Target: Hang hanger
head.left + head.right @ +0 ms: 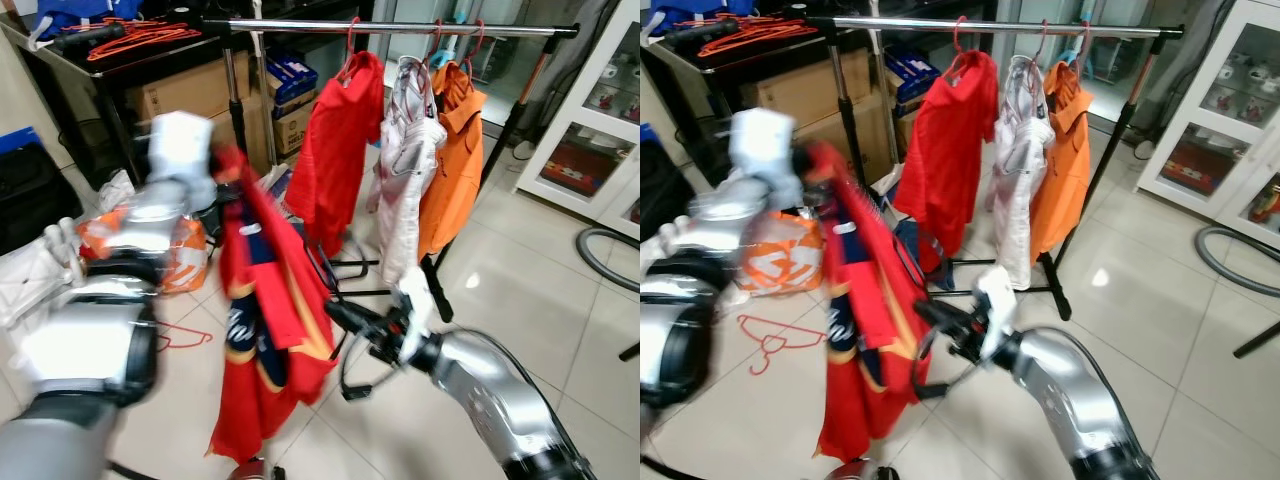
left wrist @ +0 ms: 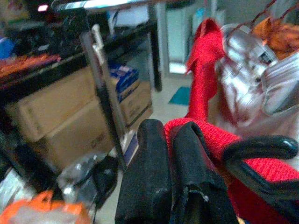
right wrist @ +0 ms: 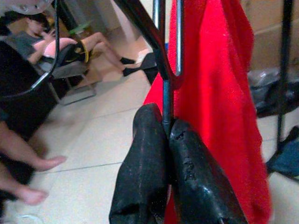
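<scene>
L end effector (image 2: 177, 154), frame centre-left, clenched on red-and-navy shirt (image 1: 262, 330). R end effector (image 3: 170, 140), lower centre, grasping its thin black wire hanger (image 3: 164, 70). Silver garment rail (image 1: 400, 27) along top.

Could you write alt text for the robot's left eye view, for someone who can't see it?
A silver robot's left gripper holds up a red shirt before a clothes rail with red, white and orange garments; its right gripper reaches toward the shirt over a tiled floor.
</scene>
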You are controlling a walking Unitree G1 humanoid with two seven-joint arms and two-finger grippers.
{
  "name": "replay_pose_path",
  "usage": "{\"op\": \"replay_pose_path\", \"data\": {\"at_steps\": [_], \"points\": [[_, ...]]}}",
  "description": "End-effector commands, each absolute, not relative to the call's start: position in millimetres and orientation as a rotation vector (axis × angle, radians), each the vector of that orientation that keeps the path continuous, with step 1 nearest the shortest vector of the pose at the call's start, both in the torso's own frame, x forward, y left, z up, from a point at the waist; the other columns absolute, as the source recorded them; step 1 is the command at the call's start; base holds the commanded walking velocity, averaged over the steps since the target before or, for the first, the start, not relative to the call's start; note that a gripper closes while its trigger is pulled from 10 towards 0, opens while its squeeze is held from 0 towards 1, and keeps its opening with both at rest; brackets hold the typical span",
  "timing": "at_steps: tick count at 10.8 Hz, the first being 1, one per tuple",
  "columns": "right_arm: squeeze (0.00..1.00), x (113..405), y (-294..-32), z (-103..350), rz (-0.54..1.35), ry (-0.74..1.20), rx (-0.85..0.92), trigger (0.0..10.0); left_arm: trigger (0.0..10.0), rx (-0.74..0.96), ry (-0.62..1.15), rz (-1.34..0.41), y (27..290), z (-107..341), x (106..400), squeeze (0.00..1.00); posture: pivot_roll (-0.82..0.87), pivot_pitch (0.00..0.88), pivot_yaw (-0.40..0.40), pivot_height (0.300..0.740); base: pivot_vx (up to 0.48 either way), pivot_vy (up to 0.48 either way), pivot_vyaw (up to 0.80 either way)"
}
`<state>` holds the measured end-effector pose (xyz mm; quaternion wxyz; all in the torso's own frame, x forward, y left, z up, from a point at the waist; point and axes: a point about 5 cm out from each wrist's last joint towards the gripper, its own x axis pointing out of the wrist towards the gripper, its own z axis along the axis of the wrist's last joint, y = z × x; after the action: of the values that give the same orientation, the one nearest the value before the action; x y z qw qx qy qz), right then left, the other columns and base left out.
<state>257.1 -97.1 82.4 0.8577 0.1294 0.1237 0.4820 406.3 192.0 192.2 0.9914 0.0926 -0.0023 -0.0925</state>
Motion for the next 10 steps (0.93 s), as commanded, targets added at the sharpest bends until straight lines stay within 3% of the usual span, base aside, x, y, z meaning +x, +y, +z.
{"op": "replay_pose_path", "data": {"at_steps": [1,2,4,6,7,10], "points": [[0.0,255,-93,73,1.021,0.298,0.2,0.0,0.0,0.194,-0.188,-0.153,183,232,413,0.0,-0.08,0.0,0.027,0.74,0.0,0.0,0.0],[0.0,258,-76,66,1.049,0.294,0.077,0.0,0.0,0.206,-0.308,-0.252,133,234,408,0.0,-0.08,0.0,0.023,0.74,0.0,0.0,0.0],[0.0,255,-70,61,1.093,0.314,0.035,0.0,0.0,0.256,-0.41,-0.25,118,244,403,0.0,-0.07,0.0,0.016,0.74,0.0,0.0,0.0],[0.0,260,-72,60,1.06,0.307,0.136,0.0,0.0,0.284,-0.39,-0.194,133,243,405,0.0,-0.06,0.0,0.016,0.74,0.0,0.0,0.0],[0.0,267,-72,74,1.023,0.248,0.283,0.0,0.0,0.251,-0.236,-0.156,148,212,406,0.0,-0.06,0.0,0.021,0.74,0.0,0.0,0.0],[0.0,266,-78,88,1.044,0.215,0.431,0.0,0.0,0.186,-0.224,0.058,194,209,403,0.0,-0.07,0.0,0.021,0.74,0.0,0.0,0.0]]}}
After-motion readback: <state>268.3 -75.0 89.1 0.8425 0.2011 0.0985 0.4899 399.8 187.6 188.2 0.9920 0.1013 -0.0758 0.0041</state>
